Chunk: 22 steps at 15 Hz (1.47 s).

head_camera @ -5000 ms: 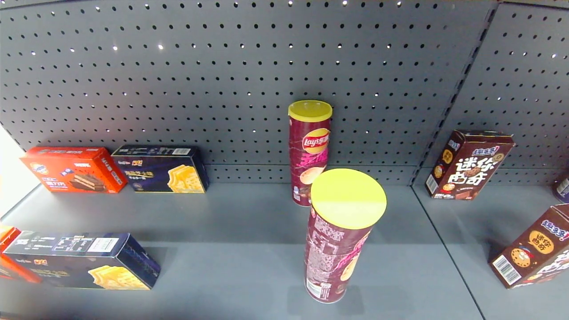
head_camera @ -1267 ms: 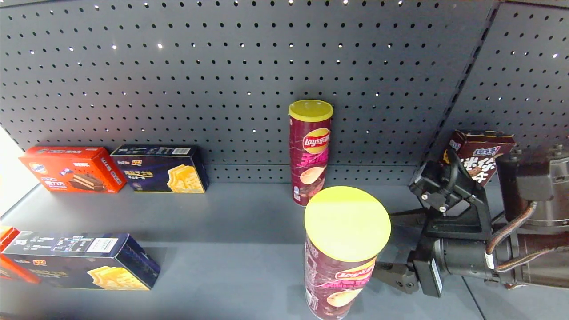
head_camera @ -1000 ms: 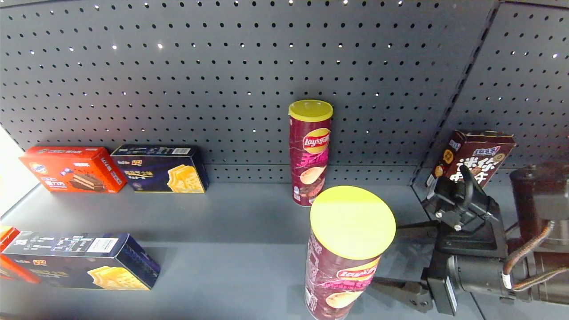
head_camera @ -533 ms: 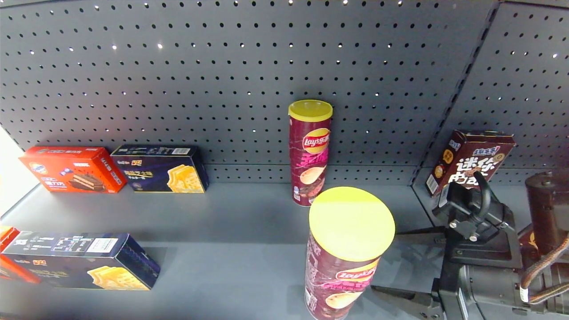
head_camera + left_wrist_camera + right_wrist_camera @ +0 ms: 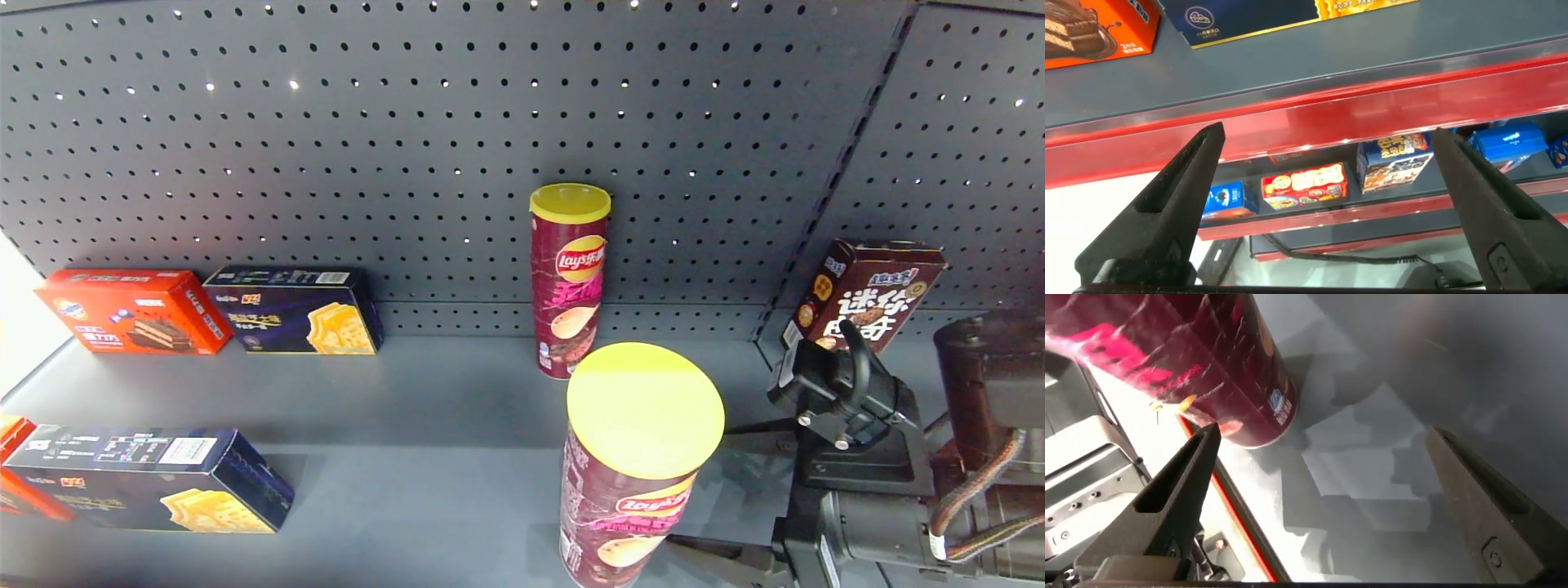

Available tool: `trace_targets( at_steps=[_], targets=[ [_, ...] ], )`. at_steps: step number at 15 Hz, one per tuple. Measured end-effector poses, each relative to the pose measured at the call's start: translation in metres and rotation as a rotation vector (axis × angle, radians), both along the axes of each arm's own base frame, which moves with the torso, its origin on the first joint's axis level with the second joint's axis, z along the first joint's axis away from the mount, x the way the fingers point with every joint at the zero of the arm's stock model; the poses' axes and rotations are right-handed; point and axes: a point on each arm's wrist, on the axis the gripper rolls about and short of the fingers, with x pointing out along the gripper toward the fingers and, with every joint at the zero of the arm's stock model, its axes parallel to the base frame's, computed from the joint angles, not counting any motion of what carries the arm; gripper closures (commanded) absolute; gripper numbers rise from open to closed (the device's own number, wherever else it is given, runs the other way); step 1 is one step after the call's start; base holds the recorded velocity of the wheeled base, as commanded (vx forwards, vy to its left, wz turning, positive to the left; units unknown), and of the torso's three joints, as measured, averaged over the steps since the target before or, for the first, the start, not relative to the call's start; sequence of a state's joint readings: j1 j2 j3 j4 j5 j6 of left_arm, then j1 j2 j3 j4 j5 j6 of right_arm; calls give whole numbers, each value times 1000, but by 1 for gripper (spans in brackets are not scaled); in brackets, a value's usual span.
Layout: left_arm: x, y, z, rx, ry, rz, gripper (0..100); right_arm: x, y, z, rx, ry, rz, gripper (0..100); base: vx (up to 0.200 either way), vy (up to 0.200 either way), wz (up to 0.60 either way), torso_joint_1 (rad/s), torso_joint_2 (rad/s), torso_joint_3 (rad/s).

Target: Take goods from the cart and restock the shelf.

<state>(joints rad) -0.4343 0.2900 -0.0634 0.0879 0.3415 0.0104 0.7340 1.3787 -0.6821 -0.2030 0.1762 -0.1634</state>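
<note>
Plainly, the front can [image 5: 629, 506] is stood upright at the front edge of the shelf [image 5: 424, 408], with bare shelf seen between it and the boxes [image 5: 163, 478] toward the left edge. The right claw [image 5: 1323, 431] is held wide apart and empty just right of the can, whose base is seen beyond one fingertip. The left claw [image 5: 1327, 129] is spread empty below the front edge.

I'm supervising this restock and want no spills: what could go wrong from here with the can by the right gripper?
1. The open right gripper sits close beside the tall maroon chip can with the yellow lid; a sideways pull-back could clip and topple it.
2. That can stands near the shelf's red front edge, so a tip might send it off.
3. The brown cookie box stands close behind the gripper and could get nudged.
</note>
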Motion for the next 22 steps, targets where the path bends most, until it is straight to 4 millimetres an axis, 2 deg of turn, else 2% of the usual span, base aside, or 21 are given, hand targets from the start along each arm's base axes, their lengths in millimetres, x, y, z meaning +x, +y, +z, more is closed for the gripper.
trace_targets(
  at_steps=[6,11,15,22],
  targets=[
    [0,0,0,-1,1,1,0,4,14,-3,-13,12,31,0,0,0,0,0,0,0],
    [0,0,0,0,1,0,0,1,9,-7,-23,23,24,0,0,0,0,0,0,0],
    [0,0,0,0,2,-2,0,7,3,-6,-20,20,-15,0,0,0,0,0,0,0],
    [0,0,0,0,1,-4,0,17,7,-7,-28,25,-33,0,0,0,0,0,0,0]
  ],
)
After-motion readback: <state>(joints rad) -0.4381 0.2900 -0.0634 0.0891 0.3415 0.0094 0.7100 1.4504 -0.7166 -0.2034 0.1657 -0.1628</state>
